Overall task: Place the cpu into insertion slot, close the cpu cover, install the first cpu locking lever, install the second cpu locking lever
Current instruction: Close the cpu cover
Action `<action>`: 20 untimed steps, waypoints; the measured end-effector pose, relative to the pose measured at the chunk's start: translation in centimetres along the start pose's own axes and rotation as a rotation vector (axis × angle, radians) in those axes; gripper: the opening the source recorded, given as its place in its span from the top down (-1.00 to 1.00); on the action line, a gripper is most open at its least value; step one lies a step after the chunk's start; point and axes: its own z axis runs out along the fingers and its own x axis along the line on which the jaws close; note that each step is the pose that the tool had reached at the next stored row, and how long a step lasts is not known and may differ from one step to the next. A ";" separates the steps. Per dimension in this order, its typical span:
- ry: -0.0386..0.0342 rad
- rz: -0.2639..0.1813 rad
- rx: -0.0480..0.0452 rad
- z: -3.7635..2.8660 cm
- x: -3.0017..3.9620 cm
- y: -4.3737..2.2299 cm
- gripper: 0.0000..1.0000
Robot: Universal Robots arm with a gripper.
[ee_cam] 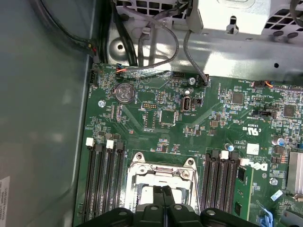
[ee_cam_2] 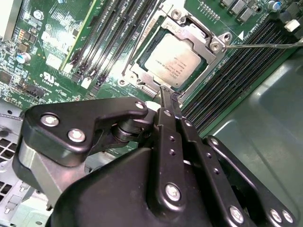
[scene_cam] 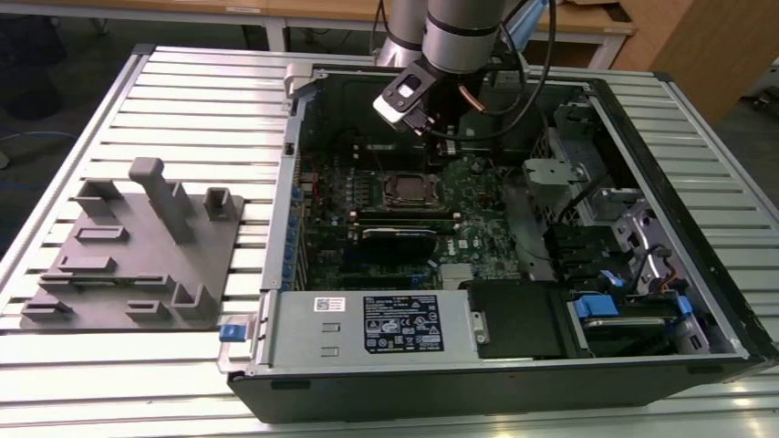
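The cpu (ee_cam_2: pixel 173 64), silvery-grey, lies in the insertion slot (scene_cam: pixel 387 192) on the green board inside the open computer case. The cpu cover (ee_cam_2: pixel 208 40), a metal frame with a square window, lies flat over the chip's edges. One thin locking lever (ee_cam_2: pixel 265 45) sticks out sideways from the socket's corner, and another thin rod (ee_cam_2: pixel 141 40) runs along the opposite side. My gripper (ee_cam_2: pixel 165 92) is shut with nothing between its fingers. Its tips hover just over the socket's near edge, and the gripper (ee_cam: pixel 163 190) also appears in the first wrist view, in front of the cover (ee_cam: pixel 161 171).
Long black memory slots (ee_cam: pixel 106 179) flank the socket on both sides. The case's metal walls (scene_cam: pixel 292 182) surround the board. A power supply (scene_cam: pixel 365 324) and drive bays with blue tabs (scene_cam: pixel 603 306) fill the near side. A grey fixture plate (scene_cam: pixel 134 246) lies at the exterior view's left.
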 end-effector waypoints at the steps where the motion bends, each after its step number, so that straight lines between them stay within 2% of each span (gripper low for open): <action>1: 0.0000 -0.003 0.0000 0.00 0.00 0.00 0.80; 4: 0.0002 -0.040 0.0000 0.00 0.00 0.00 0.80; 9: 0.0003 -0.047 0.0000 0.00 0.00 0.00 0.80; 13: 0.0005 -0.080 0.0000 0.00 0.00 0.00 0.80; 20: 0.0005 -0.082 -0.0001 0.00 0.00 0.00 0.80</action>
